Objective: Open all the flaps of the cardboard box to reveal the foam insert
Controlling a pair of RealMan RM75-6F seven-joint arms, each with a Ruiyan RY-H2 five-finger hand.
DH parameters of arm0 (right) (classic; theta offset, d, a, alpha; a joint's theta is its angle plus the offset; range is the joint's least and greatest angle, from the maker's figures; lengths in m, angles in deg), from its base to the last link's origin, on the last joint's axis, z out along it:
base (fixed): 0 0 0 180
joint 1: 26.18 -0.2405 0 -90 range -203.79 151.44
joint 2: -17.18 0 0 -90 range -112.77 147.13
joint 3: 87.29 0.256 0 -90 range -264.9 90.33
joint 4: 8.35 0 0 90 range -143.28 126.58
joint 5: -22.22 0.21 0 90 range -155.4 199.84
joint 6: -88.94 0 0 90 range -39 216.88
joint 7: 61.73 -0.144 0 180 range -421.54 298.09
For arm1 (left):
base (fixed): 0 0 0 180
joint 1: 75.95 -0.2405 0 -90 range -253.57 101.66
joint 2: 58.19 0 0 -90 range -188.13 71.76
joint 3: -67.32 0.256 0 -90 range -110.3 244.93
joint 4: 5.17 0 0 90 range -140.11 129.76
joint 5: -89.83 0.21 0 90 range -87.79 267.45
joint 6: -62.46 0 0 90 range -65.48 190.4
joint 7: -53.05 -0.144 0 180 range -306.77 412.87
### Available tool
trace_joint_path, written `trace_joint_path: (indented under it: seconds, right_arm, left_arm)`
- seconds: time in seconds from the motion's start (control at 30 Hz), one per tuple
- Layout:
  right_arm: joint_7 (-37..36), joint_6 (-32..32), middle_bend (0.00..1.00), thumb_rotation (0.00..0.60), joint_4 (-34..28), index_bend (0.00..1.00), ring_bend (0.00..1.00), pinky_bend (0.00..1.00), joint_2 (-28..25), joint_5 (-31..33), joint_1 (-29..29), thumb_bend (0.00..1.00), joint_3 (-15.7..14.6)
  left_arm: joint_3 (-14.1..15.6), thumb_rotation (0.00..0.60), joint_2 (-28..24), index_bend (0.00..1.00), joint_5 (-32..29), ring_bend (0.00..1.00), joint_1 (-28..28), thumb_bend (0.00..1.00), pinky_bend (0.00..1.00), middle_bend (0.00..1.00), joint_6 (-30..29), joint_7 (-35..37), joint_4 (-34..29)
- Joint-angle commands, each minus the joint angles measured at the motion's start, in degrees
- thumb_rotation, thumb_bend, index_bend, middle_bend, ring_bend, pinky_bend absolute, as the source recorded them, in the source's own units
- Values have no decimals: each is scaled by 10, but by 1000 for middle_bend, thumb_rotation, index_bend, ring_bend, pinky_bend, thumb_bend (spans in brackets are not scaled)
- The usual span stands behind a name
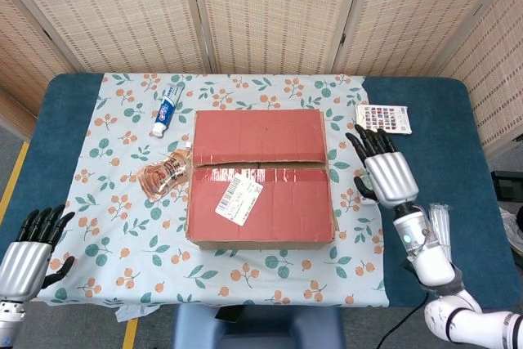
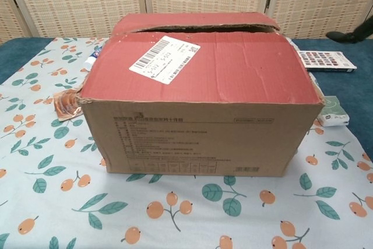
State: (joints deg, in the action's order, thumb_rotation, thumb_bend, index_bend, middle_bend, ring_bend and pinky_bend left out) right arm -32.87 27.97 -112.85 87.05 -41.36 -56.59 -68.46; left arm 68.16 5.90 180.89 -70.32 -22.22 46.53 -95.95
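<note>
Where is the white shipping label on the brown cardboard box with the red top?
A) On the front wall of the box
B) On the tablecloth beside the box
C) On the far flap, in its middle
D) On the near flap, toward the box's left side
D: the white shipping label sits on the near flap of the brown cardboard box, left of its middle, and both top flaps lie closed.

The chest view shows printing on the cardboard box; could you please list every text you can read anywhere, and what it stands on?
No text can be read.
White shipping label on the cardboard box: barcode and digits, blurred.
Box front: rows of small print, too small.
Toothpaste tube: lettering unreadable.
Small green-and-white box: print unreadable.
Colour-swatch card: no legible words.
</note>
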Motion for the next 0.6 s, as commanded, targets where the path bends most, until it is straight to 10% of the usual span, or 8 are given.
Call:
trace_joint_path:
  seconds: [0.03, 0.6]
  right_arm:
    - [22, 21, 0, 600, 13, 22, 49, 0, 19, 37, -35, 444, 16]
    - [42, 44, 0, 600, 42, 22, 50, 0, 46, 108, -116, 445, -1]
  left_arm:
    - [-3, 600, -2, 139, -8, 52, 3, 384, 0, 75, 6, 8, 1]
    - [-8, 600, -11, 158, -23, 63, 6, 384, 0, 87, 15, 38, 3]
